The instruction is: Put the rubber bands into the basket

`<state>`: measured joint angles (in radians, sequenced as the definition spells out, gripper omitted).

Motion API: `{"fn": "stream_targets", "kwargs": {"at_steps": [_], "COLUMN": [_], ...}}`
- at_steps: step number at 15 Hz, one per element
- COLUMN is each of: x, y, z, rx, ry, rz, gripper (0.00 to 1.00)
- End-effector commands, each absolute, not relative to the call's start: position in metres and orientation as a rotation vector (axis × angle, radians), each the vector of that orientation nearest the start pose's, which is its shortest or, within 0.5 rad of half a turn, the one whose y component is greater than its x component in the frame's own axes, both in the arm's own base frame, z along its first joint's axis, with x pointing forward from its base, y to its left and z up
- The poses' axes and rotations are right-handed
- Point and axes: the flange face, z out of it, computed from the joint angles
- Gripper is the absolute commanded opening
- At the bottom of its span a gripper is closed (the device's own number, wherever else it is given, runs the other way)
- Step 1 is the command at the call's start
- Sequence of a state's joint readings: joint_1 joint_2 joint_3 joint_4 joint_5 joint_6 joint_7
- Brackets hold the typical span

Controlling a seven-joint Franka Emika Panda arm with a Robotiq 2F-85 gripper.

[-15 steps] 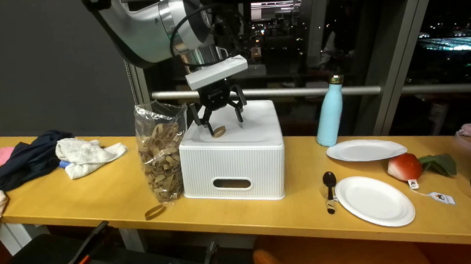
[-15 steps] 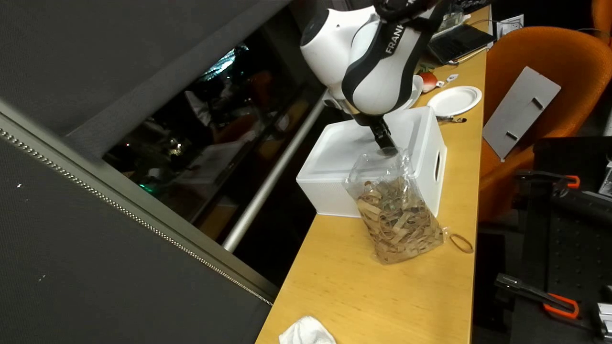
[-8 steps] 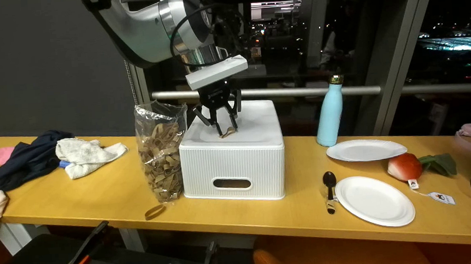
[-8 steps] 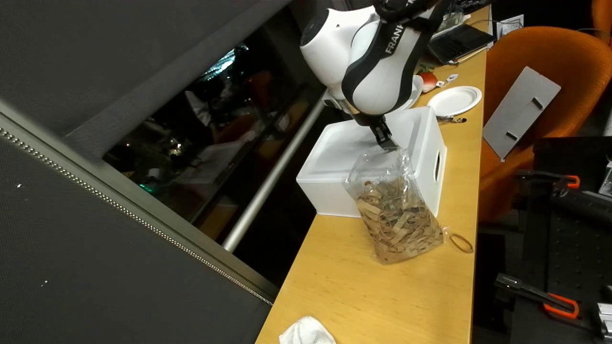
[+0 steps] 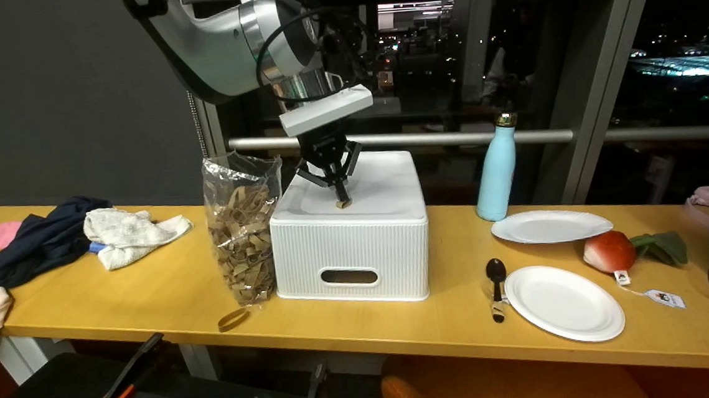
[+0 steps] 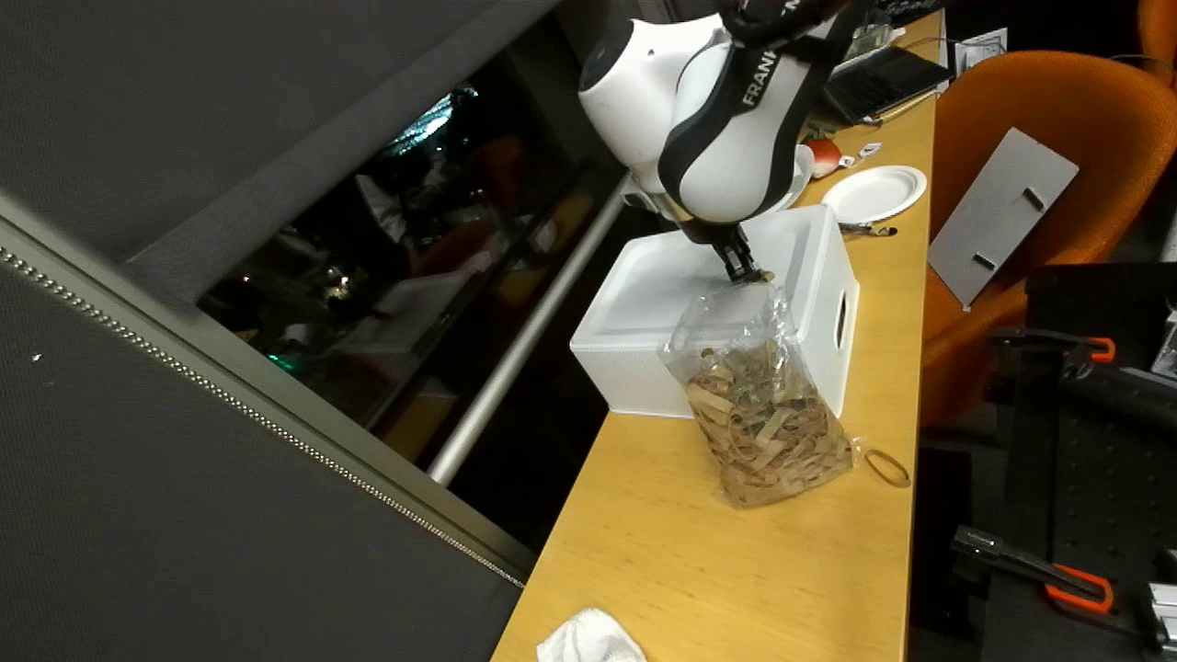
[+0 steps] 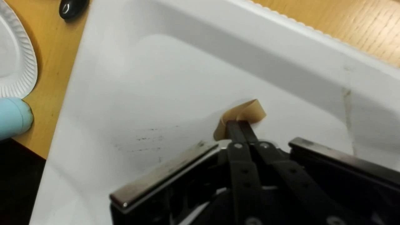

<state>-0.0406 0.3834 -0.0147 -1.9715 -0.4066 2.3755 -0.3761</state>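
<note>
A tan rubber band (image 7: 254, 112) is pinched between the fingertips of my gripper (image 7: 239, 122), its loop folded and poking out past them in the wrist view. The gripper points down over the top of the white box (image 5: 389, 253); whether the band touches that surface I cannot tell. Right beside the box stands the basket (image 5: 242, 244), a tall see-through plastic bag with its mouth upward, holding several tan-brown bands; it also shows in an exterior view (image 6: 763, 423). A loose rubber band (image 5: 233, 325) lies on the table at the basket's foot, near the front edge.
Right of the box in an exterior view are a light blue bottle (image 5: 496, 173), a white plate (image 5: 564, 303), another plate (image 5: 550, 226), a spoon (image 5: 495, 276) and a red-white toy vegetable (image 5: 609, 253). Cloths (image 5: 129, 230) lie to the left.
The gripper's fingers have come together on the band atop the white box, folding its loop. The arm has stayed nearly in place, and the basket and the loose band have not moved.
</note>
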Motion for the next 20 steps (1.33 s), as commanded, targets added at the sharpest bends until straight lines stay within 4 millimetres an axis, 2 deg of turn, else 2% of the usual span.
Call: {"fn": "stream_targets", "kwargs": {"at_steps": [1,3,5,10,12,16,20], "x": [0.613,0.611,0.61,0.607,0.606,0.594,0.585], "y": [-0.037,-0.033,-0.026,0.013,0.033,0.074,0.098], "z": [0.286,0.297,0.317,0.372,0.387,0.389,0.381], "rx": [-3.263,-3.268,-3.277,-3.272,-3.258,-3.231,-3.203], "ry": [-1.043,-1.052,-1.058,-1.129,-1.175,-1.243,-1.285], "rz": [0.03,0.014,-0.032,-0.166,-0.201,-0.159,-0.11], "gripper": [0.0,0.0,0.0,0.0,0.0,0.0,0.0]}}
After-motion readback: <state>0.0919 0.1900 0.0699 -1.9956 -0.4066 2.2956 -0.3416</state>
